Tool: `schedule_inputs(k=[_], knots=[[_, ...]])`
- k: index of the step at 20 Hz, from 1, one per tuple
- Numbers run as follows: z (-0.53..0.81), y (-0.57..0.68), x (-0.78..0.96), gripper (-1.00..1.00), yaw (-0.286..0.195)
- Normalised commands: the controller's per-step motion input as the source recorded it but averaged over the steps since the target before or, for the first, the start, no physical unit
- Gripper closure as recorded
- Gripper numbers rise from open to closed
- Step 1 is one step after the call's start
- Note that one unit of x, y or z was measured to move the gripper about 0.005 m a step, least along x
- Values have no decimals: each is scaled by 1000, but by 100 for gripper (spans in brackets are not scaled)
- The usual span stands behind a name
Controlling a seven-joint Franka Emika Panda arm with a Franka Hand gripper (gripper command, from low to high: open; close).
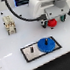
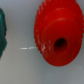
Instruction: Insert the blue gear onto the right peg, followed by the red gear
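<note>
The blue gear (image 1: 45,44) lies flat on the right end of the grey black-bordered plate (image 1: 31,54), over the right peg, which shows through its centre hole. The left peg (image 1: 31,50) stands bare. My gripper (image 1: 52,21) hangs at the back on the exterior view's right, with the red gear (image 1: 52,23) between its fingertips, just above the white table. In the wrist view the red gear (image 2: 57,30) fills most of the picture, hub hole showing, and one teal finger shows at the left edge.
A beige block-like fixture (image 1: 9,24) stands at the back on the exterior view's left. A black cable (image 1: 16,13) loops down from the arm. A teal finger (image 2: 2,30) shows at the edge of the wrist view.
</note>
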Motion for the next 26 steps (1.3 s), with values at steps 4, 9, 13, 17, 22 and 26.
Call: schedule_inputs(k=[4, 9, 13, 17, 22, 26], knots=[[-202, -96, -289, 100, 0], [-131, -90, -246, 100, 0], [-54, -9, -142, 100, 0], [52, 36, -106, 100, 0], [429, -44, 51, 100, 0], [633, -104, 227, 100, 0]])
